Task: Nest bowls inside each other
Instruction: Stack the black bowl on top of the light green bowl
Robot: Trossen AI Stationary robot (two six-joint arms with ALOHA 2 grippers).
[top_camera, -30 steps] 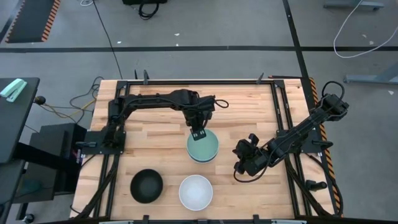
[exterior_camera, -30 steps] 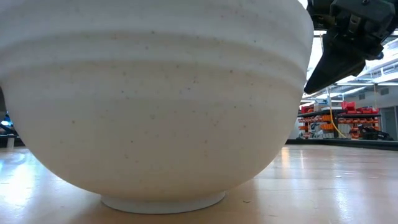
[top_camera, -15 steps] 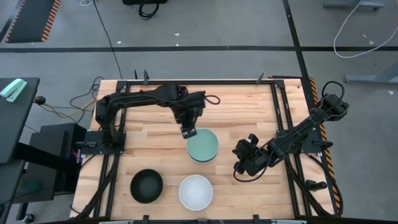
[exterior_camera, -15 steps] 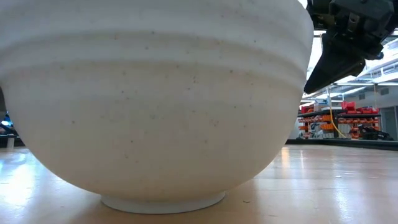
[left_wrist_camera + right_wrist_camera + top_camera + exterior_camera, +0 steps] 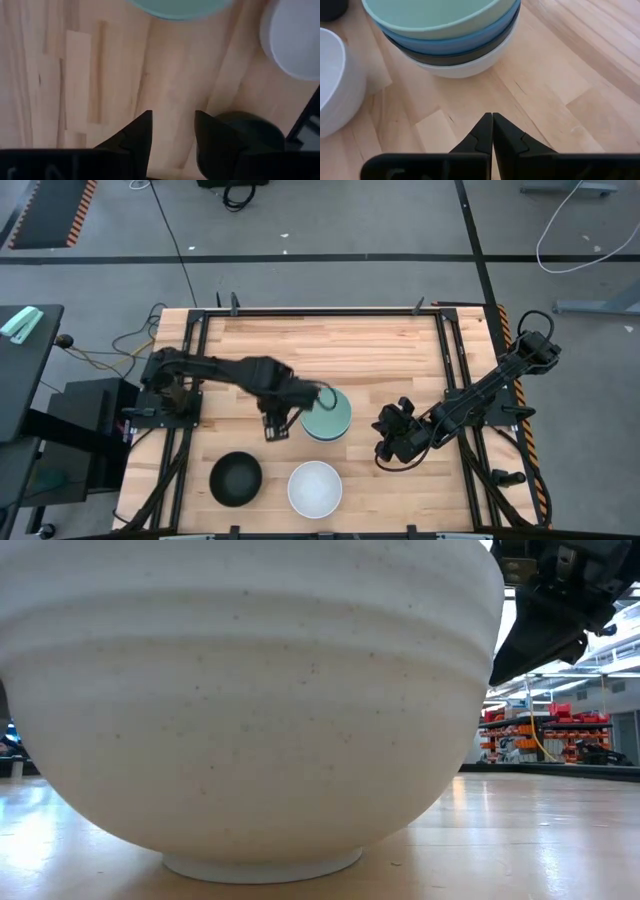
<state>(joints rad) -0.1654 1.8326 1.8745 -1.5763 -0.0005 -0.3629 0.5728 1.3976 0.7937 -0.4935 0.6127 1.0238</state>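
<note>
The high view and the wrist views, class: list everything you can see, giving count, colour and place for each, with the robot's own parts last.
Stack of bowls: one stack of four, mint green on top, then blue, black, white at the bottom; middle of the table.
Black bowl: one, standing alone, near the front edge, left of the white bowl.
White bowl: one, standing alone, near the front edge, fills the low view.
Table: one, light wood planks, dark rails down both sides.
Cables: white and black, on the grey floor beyond the table.
Left gripper: one, dark, jaws open and empty, just left of the stack.
Right gripper: one, dark, jaws shut and empty, right of the stack.
</note>
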